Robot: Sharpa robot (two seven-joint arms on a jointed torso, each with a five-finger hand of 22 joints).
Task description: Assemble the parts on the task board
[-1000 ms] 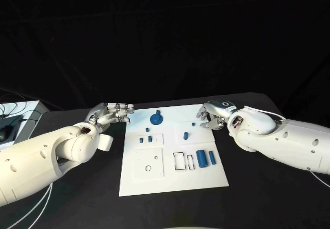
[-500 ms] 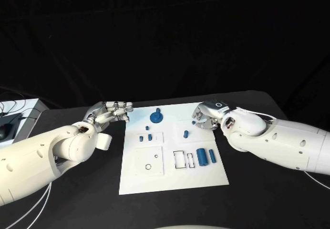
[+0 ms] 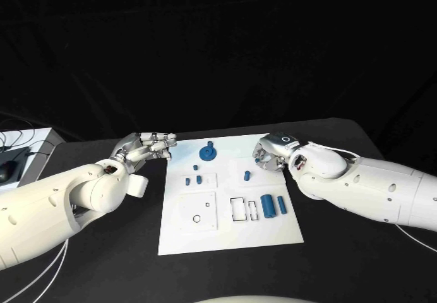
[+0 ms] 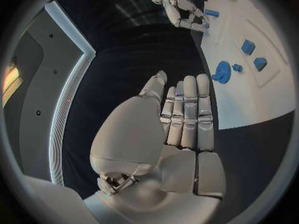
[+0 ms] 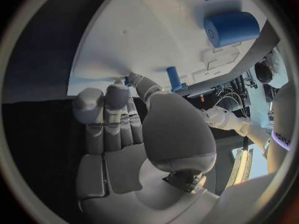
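The right hand (image 3: 270,156), fingers curled and empty, has slid left onto the flat white task board (image 3: 228,237) toward the small blue upright peg (image 3: 247,175); a grasp looks imminent.

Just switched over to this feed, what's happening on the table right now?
The robot is working over the white task board, which carries several small blue parts. Its right hand sits at the board's far right edge, fingers curled close to a small blue peg; whether it touches it cannot be told. The left hand hovers off the board's far left corner, fingers together and holding nothing. A large blue cylinder and a round blue disc part lie untouched on the board.
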